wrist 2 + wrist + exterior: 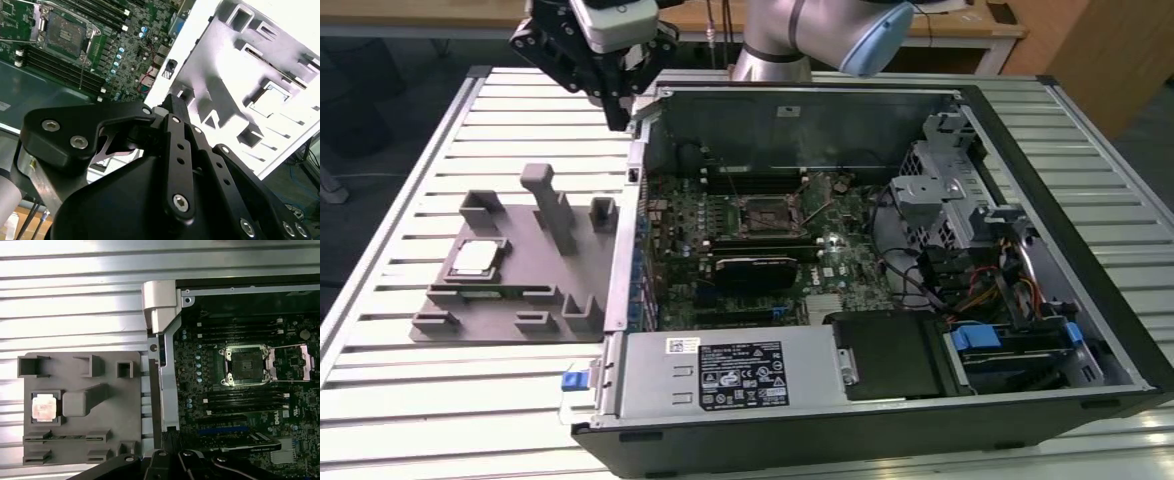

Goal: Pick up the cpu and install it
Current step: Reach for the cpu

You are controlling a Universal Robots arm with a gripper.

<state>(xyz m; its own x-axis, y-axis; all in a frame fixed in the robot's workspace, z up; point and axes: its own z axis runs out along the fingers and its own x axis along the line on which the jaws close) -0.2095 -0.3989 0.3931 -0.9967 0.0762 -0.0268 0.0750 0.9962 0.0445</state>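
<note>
Silver-lidded cpu [476, 258] lies flat in a pocket of the grey tray [520, 272], by the tray edge farthest from the case [854, 436], on the slatted table [400, 400]. Gripper [616, 112] hangs above the case corner near the table's far edge, tray side, well apart from the cpu. Nothing seen in it; it's shut. Cpu is likely light, stiff, slick on top and delicate underneath, so take it by two opposite rims. Pocket walls hug it and a tall tray post [550, 205] stands near. Case wall stands between tray and socket [765, 212]; room above both looks free.
</note>
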